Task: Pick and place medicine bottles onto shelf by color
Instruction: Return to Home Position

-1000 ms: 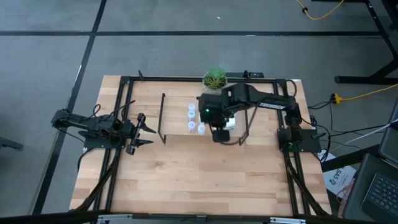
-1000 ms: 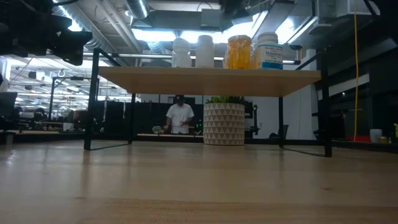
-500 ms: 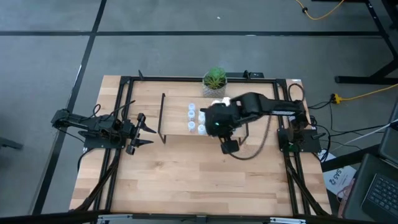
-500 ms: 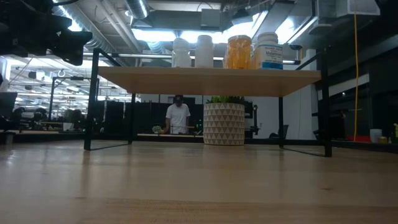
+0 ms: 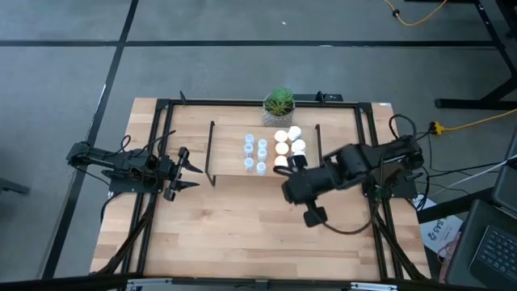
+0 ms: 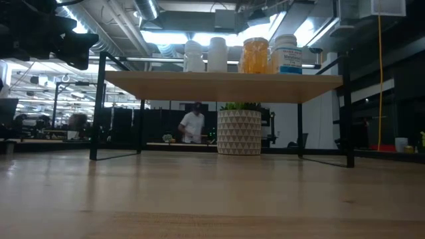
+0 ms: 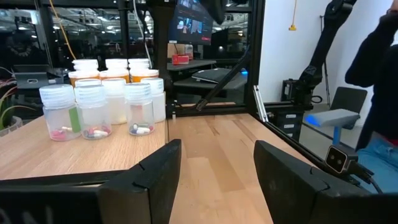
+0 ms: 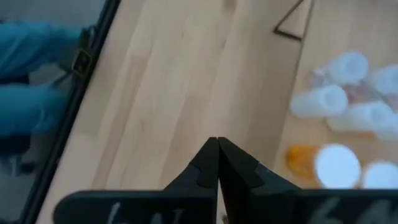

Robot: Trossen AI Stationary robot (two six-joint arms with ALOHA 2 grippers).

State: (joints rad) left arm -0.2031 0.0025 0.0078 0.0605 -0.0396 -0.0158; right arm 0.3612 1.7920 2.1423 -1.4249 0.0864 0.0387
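The shelf (image 5: 230, 153) stands at the table's far middle, its board (image 6: 222, 86) on black side frames. Medicine bottles stand upright on it in rows: small clear ones (image 5: 255, 153) to the left, white-capped and orange ones (image 5: 288, 147) to the right. The low view shows white (image 6: 218, 54) and orange (image 6: 255, 56) bottles on top. My right gripper (image 5: 313, 217) hangs shut and empty above the bare tabletop, on the near right of the shelf; its wrist view shows the shut fingers (image 8: 217, 152) and the bottles (image 8: 339, 106) off to one side. My left gripper (image 5: 192, 171) waits open left of the shelf, facing the bottles (image 7: 99, 106).
A potted green plant (image 5: 279, 103) stands behind the shelf at the far edge. Black frame rails (image 5: 153, 202) run along the table's left and right sides. Bare wood (image 5: 242, 234) fills the near half. A person (image 6: 192, 125) shows far off in the room.
My right gripper has swung away from above the shelf toward the table's near right, rising a little and staying shut with nothing in it. The white-capped and orange bottles that the arm covered now show on the shelf.
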